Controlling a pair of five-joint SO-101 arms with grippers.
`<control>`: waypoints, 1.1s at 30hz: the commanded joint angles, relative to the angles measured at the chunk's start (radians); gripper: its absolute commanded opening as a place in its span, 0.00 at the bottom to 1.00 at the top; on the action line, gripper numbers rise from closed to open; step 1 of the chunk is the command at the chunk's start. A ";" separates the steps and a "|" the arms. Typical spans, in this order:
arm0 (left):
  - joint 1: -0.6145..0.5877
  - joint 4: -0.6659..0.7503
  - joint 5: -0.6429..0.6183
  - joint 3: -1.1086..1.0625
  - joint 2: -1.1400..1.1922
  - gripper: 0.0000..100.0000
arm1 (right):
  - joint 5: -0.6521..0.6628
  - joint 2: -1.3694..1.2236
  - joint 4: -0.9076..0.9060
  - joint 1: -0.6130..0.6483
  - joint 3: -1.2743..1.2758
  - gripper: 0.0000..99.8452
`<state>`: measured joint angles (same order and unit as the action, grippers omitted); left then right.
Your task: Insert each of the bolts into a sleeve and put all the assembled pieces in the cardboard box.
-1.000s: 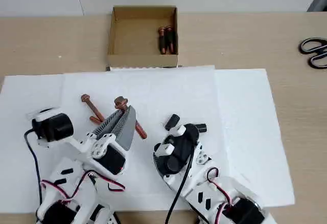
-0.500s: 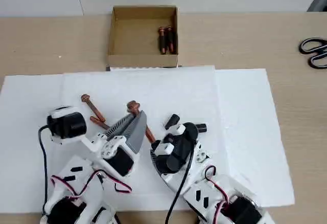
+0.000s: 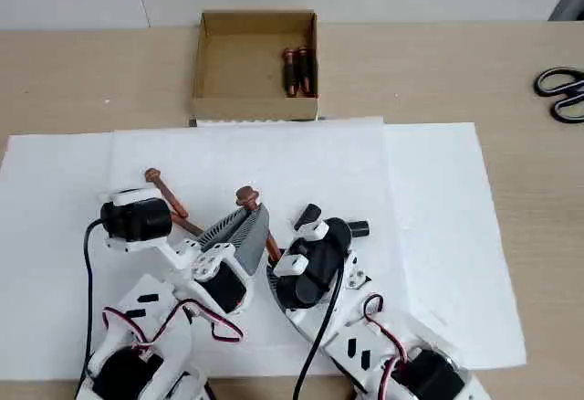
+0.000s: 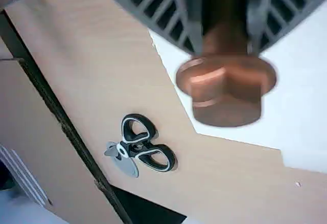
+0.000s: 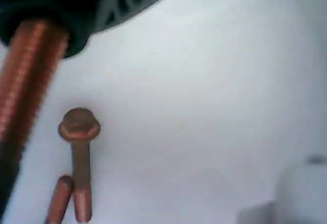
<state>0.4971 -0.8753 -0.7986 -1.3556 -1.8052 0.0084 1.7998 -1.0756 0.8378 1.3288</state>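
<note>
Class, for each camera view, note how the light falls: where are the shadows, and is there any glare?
High view: even light, no glare, only faint shadows on the white sheet. Left wrist view: a soft sheen on the head of the held bolt. Right wrist view: the loose bolt casts barely any shadow.

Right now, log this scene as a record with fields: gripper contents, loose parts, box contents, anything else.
left gripper: shut on a bolt, head sticking out past the tips
right arm: beside the held bolt's threaded end
loose bolts: two, close together on the white sheet by the left arm
sleeves: two dark ones on the sheet by the right arm
cardboard box: two assembled pieces along its right wall
scissors: on the bare table, far right
</note>
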 commanded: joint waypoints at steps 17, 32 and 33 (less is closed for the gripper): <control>0.110 -0.218 0.141 0.079 -0.008 0.02 | 0.014 0.008 0.030 0.001 -0.017 0.00; 0.112 -0.226 0.146 0.071 -0.005 0.19 | 0.012 0.008 0.030 0.001 -0.017 0.00; 0.112 -0.226 0.152 0.071 -0.005 0.23 | 0.012 0.008 0.030 0.001 -0.017 0.00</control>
<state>0.6045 -1.0917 -0.6621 -1.3050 -1.8067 0.0084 1.7998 -1.0756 0.8378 1.3272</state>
